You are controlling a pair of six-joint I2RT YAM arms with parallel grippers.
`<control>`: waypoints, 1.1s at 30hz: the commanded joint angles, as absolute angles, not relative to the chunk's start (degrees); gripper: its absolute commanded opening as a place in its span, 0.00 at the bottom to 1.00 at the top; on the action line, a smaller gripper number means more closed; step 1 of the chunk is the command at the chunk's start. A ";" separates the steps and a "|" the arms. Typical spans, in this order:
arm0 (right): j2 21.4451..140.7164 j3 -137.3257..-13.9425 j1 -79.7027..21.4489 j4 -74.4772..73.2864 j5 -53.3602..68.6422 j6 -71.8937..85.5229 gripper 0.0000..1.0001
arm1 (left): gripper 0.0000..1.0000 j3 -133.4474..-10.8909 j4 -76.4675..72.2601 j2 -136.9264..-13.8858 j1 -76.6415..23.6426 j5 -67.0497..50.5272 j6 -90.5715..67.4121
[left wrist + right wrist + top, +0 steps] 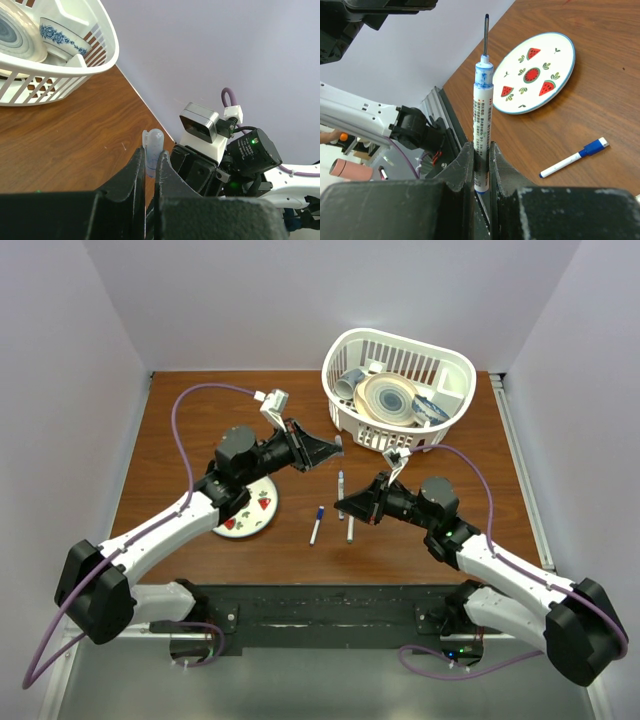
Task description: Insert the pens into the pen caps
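Observation:
My left gripper is shut on a pale blue translucent pen cap, whose rounded end sticks out past the fingertips. My right gripper is shut on a white-barrelled pen with an uncapped blue-stained tip; in the right wrist view the jaws clamp near the pen's tail. In the top view this pen points toward the left gripper, its tip just short of it. A second pen with a blue cap lies on the table, also seen from the right wrist. A third slim grey pen lies below the right gripper.
A white slotted basket holding bowls and plates stands at the back right, near the left gripper. A watermelon-patterned plate lies at the left under the left arm, also in the right wrist view.

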State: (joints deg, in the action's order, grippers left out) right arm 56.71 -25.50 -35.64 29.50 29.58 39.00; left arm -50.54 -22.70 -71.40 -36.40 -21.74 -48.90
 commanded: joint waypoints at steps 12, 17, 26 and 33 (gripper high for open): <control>55.02 -28.56 -36.12 30.50 29.62 38.14 0.00 | 0.00 -49.48 -25.14 -72.42 -36.30 -22.67 -48.69; 54.84 -28.74 -36.04 29.88 29.01 37.97 0.00 | 0.00 -49.48 -24.96 -72.51 -36.47 -24.78 -48.69; 53.53 -28.04 -36.12 27.86 25.06 35.60 0.00 | 0.00 -47.47 -21.80 -71.37 -36.83 -28.92 -46.94; 53.17 -27.95 -36.12 28.39 23.73 35.59 0.00 | 0.00 -47.20 -20.74 -71.72 -37.35 -29.97 -46.84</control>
